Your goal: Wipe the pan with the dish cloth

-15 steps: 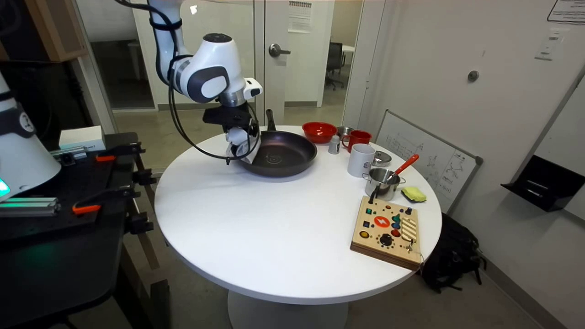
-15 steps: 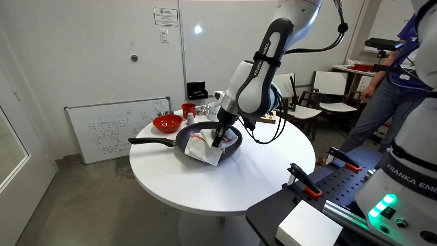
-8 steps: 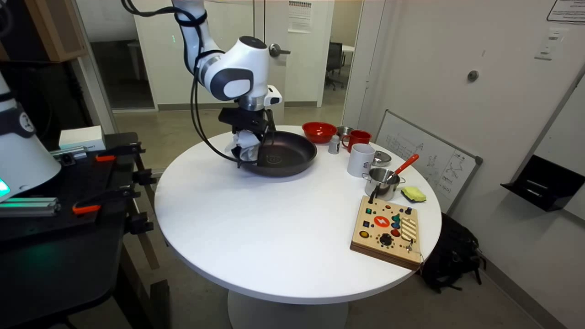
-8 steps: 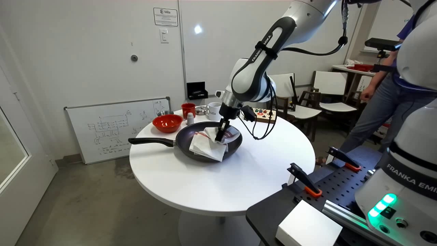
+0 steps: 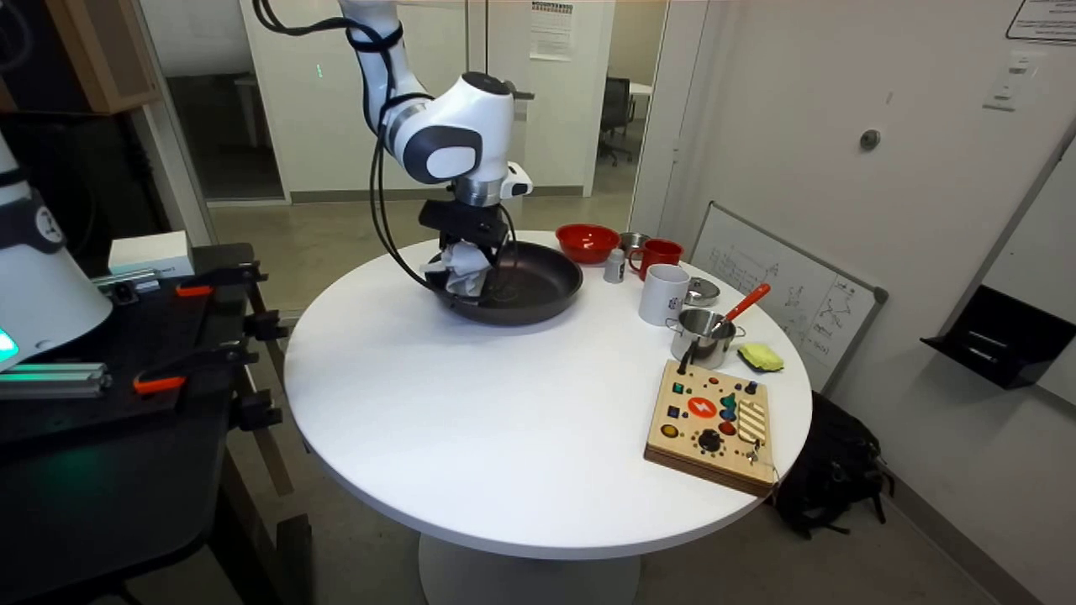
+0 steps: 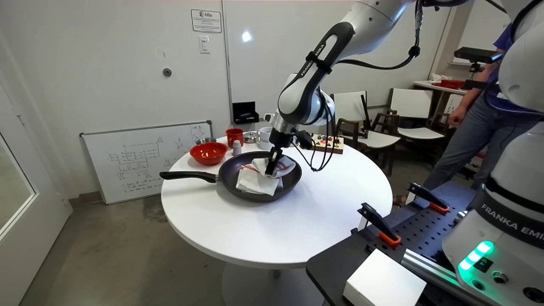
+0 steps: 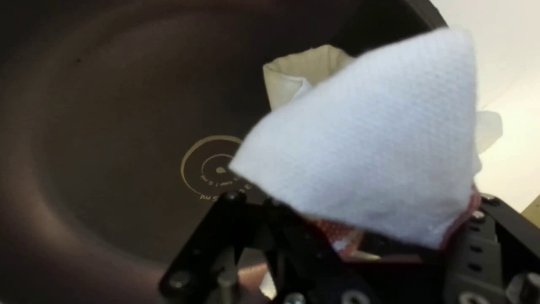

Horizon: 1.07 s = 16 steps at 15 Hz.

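Fingers pinched tight on the dish cloth, bunched inside the pan on the side towards the robot's base, and I reckoned that, with nothing bracing the pan, a hard push against its side could send it skidding across the table into the red bowl.

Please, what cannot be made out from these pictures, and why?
Floor of the pan beneath the dish cloth: covered by it, wrist view.
Pan's rim: partly beyond left and top edges, wrist view.
Writing on leaning whiteboard: too small, both exterior views.
Robot base: cut off by left edge, in an exterior view.
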{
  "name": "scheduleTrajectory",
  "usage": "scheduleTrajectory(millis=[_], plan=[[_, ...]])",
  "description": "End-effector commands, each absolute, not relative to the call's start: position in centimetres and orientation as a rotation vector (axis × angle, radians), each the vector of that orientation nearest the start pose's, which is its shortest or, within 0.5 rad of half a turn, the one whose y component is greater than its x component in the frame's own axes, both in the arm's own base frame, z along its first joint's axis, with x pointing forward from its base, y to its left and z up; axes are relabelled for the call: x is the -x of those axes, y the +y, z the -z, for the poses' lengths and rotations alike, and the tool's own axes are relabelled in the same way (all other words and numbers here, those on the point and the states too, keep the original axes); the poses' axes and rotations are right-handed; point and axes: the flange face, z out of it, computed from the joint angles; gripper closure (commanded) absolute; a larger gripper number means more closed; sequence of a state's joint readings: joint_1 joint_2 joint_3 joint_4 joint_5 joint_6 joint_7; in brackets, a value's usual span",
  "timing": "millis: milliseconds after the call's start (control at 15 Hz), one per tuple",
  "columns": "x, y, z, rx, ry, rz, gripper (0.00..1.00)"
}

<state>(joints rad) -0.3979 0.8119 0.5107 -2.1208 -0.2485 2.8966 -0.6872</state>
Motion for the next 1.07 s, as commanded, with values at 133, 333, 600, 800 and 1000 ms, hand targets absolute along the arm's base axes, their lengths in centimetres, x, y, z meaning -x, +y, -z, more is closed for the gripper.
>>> scheduleTrajectory(millis=[133,333,600,800,1000], plan=[[-55.0,11.2,-5.9,2.718,-1.319,0.339,0.99],[-54.7,11.7,-5.2,2.784,-1.33,0.379,0.99],[-54.0,12.2,-4.4,2.85,-1.362,0.404,1.0],[-53.1,12.2,-2.5,2.883,-1.356,0.352,0.99],[-52.3,12.1,-0.6,2.903,-1.344,0.314,1.0]])
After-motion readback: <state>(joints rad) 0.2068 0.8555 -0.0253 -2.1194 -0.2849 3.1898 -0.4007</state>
